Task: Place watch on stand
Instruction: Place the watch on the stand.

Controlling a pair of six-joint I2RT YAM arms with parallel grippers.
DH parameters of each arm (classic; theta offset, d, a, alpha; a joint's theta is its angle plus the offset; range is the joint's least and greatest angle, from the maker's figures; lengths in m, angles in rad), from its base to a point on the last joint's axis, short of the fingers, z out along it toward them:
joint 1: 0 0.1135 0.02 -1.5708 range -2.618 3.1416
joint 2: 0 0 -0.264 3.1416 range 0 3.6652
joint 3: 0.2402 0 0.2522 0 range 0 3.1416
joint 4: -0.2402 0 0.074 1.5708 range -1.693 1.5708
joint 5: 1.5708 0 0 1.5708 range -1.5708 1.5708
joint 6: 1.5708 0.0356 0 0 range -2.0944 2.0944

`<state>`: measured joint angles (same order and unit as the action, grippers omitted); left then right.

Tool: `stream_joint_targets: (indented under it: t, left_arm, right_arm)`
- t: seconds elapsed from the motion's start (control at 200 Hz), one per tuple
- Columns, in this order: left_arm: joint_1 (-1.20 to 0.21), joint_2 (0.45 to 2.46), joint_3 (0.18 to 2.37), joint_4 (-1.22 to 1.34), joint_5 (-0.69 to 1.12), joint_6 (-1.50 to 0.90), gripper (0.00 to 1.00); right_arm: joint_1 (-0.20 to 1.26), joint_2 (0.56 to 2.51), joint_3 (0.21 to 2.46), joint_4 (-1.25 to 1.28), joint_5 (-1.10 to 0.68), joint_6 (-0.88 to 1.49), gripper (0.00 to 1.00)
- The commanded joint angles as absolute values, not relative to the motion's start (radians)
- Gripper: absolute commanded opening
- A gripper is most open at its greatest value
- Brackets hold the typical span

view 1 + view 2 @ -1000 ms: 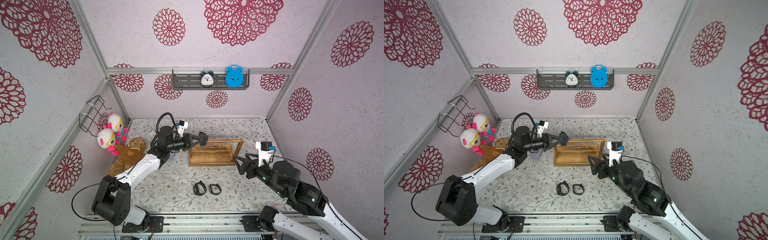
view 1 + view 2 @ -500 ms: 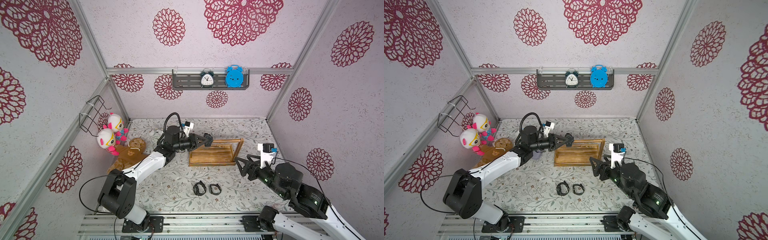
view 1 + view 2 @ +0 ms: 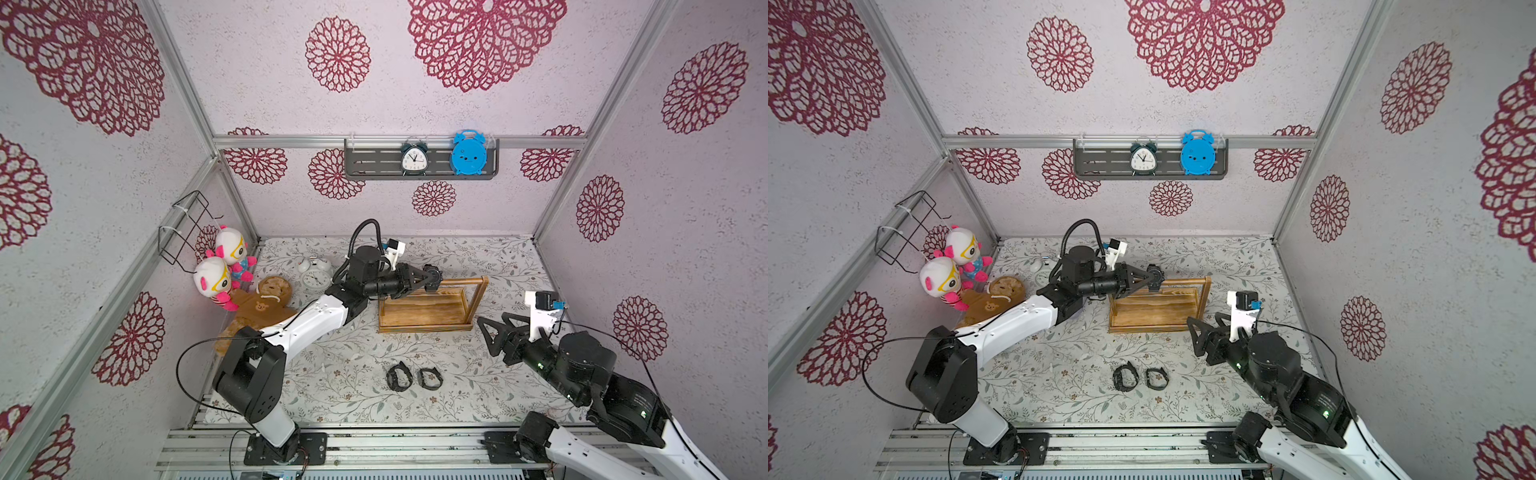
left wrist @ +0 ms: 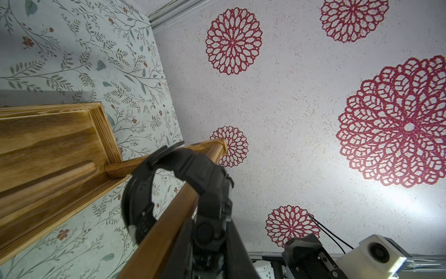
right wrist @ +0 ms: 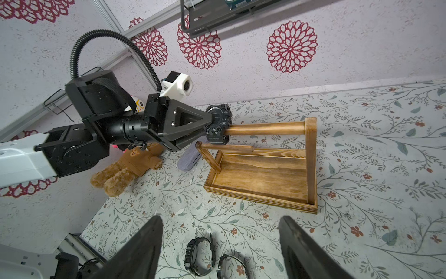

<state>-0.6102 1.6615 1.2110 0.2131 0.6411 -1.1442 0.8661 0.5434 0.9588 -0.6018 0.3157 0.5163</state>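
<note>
while the left fingers (image 3: 423, 279) clamp the watch (image 5: 218, 118) around the stand's bar (image 5: 265, 128), the right fingers (image 3: 489, 337) gape wide.

Blue clock (image 3: 468, 153), grey shelf (image 3: 365, 162), teddy bear (image 3: 266, 309)

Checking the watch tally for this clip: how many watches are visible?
3. The held watch is in the left gripper, around the stand's bar; two loose watches lie together on the table. None seem hidden.

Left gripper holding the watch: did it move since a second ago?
Yes. The left gripper, shut on the watch, has moved right in a top view, further along the stand's bar towards its right upright.
</note>
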Motion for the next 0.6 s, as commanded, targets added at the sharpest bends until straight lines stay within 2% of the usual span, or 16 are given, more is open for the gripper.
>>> stream_joint_targets:
  t: [0.0, 0.465, 0.595]
  left_arm:
    - [-0.641, 1.696, 1.256, 0.179, 0.584, -1.123, 0.00]
    - [-0.686, 1.776, 1.331, 0.192, 0.547, -1.145, 0.00]
    - [-0.693, 1.766, 1.331, 0.181, 0.535, -1.136, 0.31]
  right_arm:
    - [0.862, 0.531, 0.960, -0.597, 0.343, 0.529, 0.79]
    - [0.861, 0.508, 0.968, -0.634, 0.354, 0.539, 0.79]
    - [0.862, 0.510, 0.962, -0.628, 0.351, 0.546, 0.79]
